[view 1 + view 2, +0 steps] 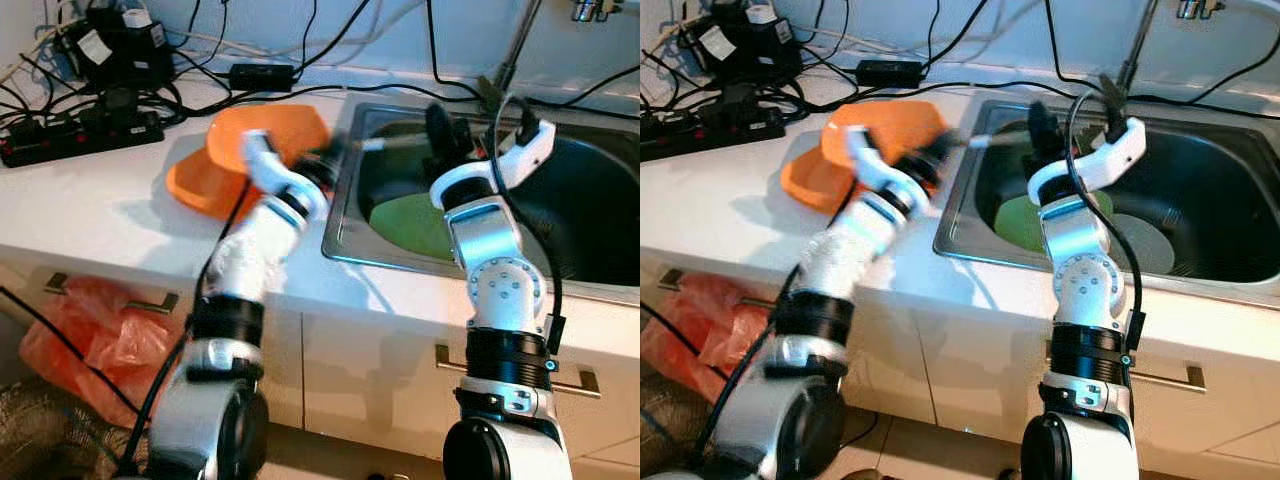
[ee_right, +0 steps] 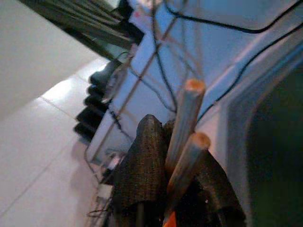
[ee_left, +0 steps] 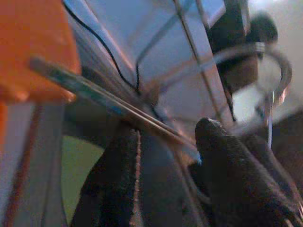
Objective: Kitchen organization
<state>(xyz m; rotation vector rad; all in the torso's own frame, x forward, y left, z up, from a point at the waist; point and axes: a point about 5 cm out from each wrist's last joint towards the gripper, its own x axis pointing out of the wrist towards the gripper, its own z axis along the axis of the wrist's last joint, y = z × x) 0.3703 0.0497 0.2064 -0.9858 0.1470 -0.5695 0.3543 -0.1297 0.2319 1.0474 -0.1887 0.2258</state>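
At centre frame over the sink [image 1: 345, 235], the right hand [image 2: 187, 156] is closed on two wooden chopsticks [image 2: 185, 127], and the left hand [image 3: 165, 156] pinches a thin metal utensil [image 3: 113, 104]; all look light, stiff and slippery, best gripped mid-shaft.

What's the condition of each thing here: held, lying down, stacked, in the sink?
Left gripper: shut on a thin metal utensil, over the sink's edge.
Right gripper: shut on two wooden sticks.
Orange plates: stacked on the counter.
Green plate: lying in the sink.
Grey plate: lying beside it.
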